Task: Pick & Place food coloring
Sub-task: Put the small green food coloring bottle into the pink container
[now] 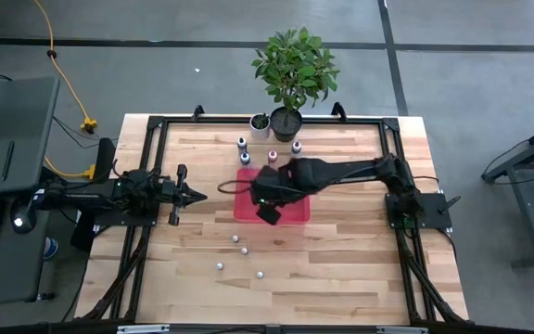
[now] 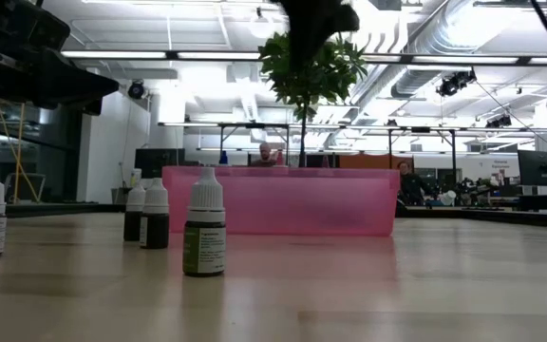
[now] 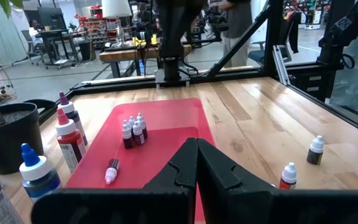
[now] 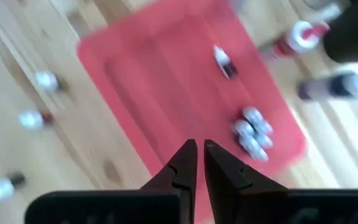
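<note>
Food coloring bottles (image 3: 134,130) stand clustered in your red tray (image 3: 166,118) mid-worktop — one (image 3: 112,172) lies flat beside them. Your right pincer (image 4: 197,149) hovers above, fingers nearly together, empty — left pincer (image 1: 193,194) waits shut near the left edge.

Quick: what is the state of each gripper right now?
Left gripper: shut, holding nothing, waiting at the table's left.
Right gripper: almost shut, holding nothing, above the red tray.
</note>
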Controlling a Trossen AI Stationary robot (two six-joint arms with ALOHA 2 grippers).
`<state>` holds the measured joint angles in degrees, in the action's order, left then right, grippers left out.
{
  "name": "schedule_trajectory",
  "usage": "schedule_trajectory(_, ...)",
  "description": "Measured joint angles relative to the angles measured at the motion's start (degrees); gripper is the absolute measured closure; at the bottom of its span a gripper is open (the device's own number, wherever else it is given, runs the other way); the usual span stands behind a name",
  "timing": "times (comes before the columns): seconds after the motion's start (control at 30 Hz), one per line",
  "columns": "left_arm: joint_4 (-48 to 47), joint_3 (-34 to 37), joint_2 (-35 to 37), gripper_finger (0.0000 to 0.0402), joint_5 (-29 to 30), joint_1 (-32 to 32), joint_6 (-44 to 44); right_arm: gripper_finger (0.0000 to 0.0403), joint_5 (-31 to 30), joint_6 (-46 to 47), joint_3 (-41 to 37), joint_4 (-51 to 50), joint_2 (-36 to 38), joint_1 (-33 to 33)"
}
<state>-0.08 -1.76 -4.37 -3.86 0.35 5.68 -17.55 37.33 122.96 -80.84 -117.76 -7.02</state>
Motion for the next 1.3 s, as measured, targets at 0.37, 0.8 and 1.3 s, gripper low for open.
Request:
schedule_trajectory(0.37, 0.02, 0.01, -0.01, 0.0401, 0.00, -0.01, -0.01, 0.0341, -3.34, 3.05, -12.59, -2.74, 10.60, -5.45)
schedule_trajectory(0.8, 0.02, 0.02, -0.01, 0.0401, 0.00, 0.01, -0.01, 0.0333, 7.73, 9.36, -51.96, 33.52, 24.82, -10.54)
schedule_trajectory(1.3, 0.00, 0.00, -0.01, 0.0401, -0.02, 0.01, -0.01, 0.0333, 27.30, -8.25, -36.37, 41.47, 7.27, -11.66)
